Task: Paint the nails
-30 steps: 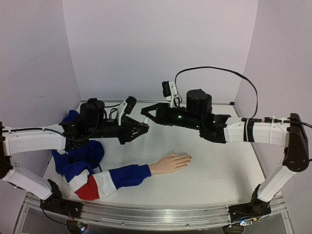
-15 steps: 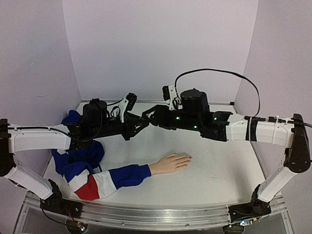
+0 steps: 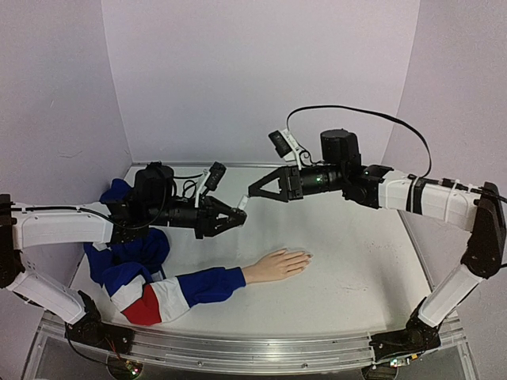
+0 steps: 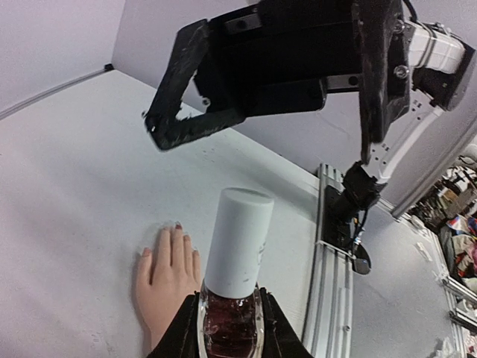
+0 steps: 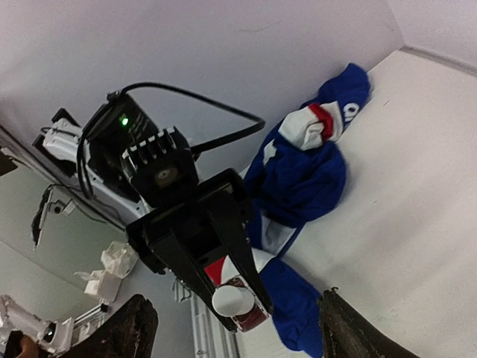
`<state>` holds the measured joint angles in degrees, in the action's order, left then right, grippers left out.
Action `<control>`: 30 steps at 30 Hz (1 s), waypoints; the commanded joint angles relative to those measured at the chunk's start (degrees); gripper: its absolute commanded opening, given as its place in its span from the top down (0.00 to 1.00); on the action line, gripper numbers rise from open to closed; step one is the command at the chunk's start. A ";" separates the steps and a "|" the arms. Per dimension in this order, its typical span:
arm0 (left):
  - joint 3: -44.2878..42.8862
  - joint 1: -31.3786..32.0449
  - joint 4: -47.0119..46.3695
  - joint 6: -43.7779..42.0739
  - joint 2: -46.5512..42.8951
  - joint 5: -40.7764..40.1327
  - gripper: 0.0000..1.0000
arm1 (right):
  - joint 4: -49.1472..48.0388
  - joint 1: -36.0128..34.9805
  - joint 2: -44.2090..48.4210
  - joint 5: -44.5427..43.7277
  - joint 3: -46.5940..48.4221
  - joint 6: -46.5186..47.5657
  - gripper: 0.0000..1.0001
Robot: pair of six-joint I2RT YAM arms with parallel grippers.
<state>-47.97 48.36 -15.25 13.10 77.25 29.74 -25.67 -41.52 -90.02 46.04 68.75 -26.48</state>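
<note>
A white table (image 3: 356,269) bears a peach mannequin hand (image 3: 277,264) lying flat, its blue, white and red sleeve (image 3: 158,294) heaped behind the wrist.

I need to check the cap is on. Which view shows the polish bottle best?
Left wrist: the polish bottle fills the foreground, pale cap on. Right wrist shows it small, cap-end on; top external shows only a pale speck.

White arm links (image 3: 59,227), black motor housings (image 3: 150,184)
</note>
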 commanded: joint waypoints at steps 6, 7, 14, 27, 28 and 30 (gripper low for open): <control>-4.88 -0.37 -0.84 4.01 -0.57 15.51 1.00 | -9.73 -1.51 -1.89 15.61 1.79 2.42 0.35; -5.12 -0.37 -0.84 4.04 -0.41 15.90 1.00 | -10.10 -1.65 -2.20 15.95 1.82 2.18 0.37; -6.25 -0.37 -0.84 4.47 0.10 17.19 1.00 | -12.02 -2.75 -2.72 16.10 2.18 1.70 0.48; -6.39 -0.37 -0.84 4.06 -0.83 14.56 1.00 | -13.95 -4.94 -4.11 15.49 1.70 0.87 0.83; -6.40 -0.37 -0.88 3.77 -1.12 14.03 1.00 | -14.52 -5.05 -4.07 15.28 1.28 0.56 0.86; -6.39 -0.37 -0.88 3.24 -1.59 12.64 1.00 | -15.48 -5.35 -4.03 14.59 0.52 -0.12 0.92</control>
<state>-51.44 48.42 -13.96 16.95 77.73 45.30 -36.10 -45.60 -93.91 59.29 68.95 -25.63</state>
